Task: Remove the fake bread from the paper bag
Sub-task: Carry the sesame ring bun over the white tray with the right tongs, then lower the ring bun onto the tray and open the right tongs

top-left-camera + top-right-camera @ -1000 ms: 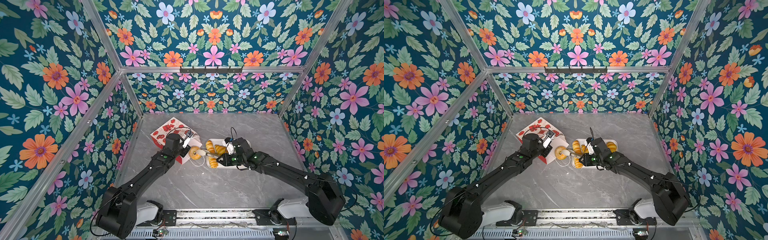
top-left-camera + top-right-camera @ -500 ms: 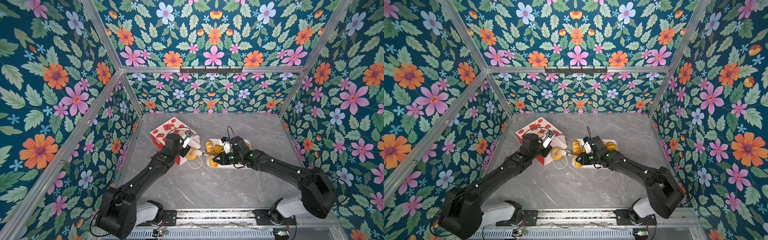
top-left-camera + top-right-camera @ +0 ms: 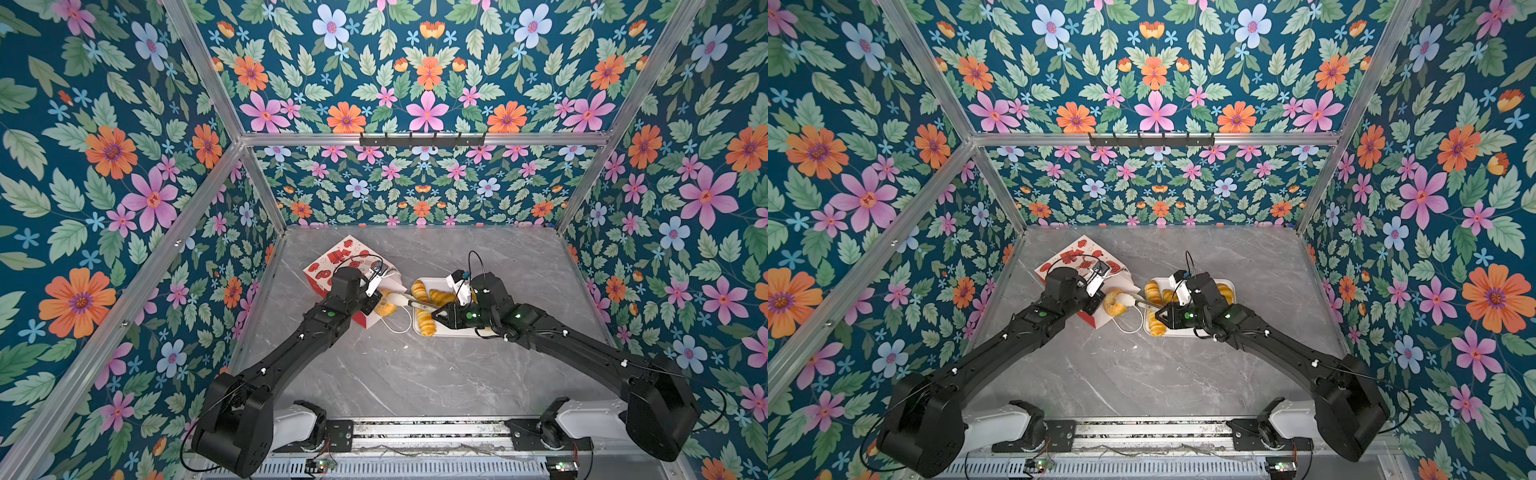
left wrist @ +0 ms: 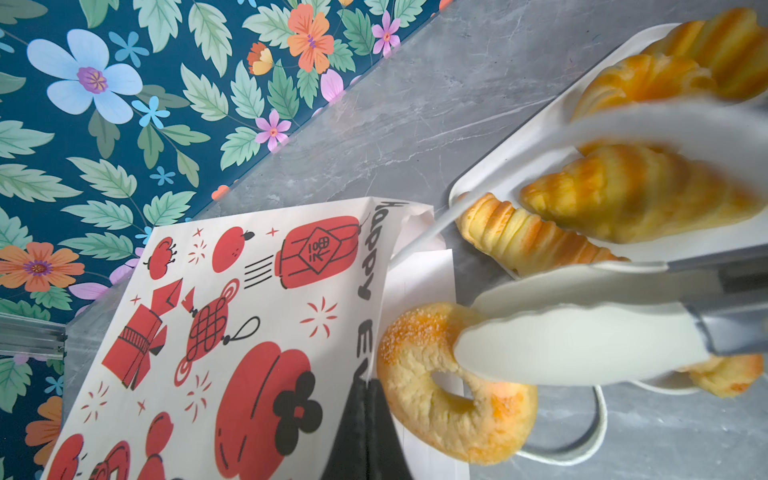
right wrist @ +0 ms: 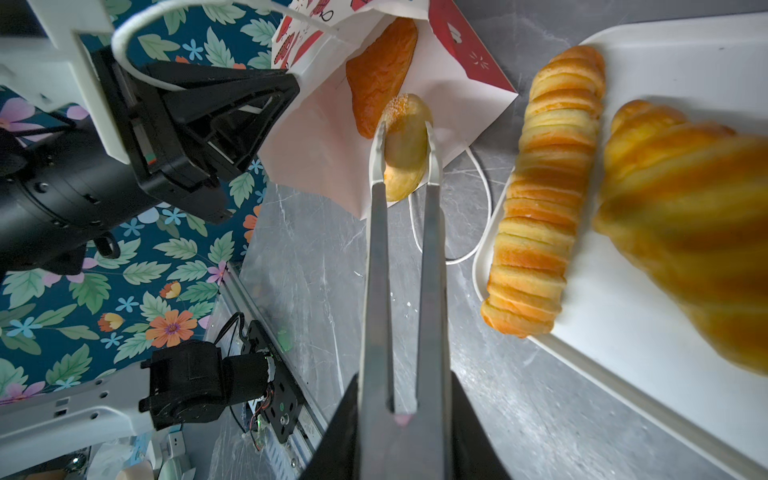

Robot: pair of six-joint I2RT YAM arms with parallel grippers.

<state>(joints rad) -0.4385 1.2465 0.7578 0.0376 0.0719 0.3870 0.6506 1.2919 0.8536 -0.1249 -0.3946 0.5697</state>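
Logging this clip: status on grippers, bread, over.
Left gripper shut on paper bag. Right gripper shut on tongs, pinching ring doughnut at bag mouth. Dark pastry inside. No obstruction.

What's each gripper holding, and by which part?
Right gripper: tongs, at their handle end; the tips pinch the ring doughnut across its sides. Left gripper: paper bag, by its mouth rim.

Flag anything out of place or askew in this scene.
The paper bag lies on its side, not upright, its mouth held open by the left gripper. A cord handle trails on the table. The ring doughnut sits half out in the tongs; a darker pastry is inside. Nothing looks spilled or torn.
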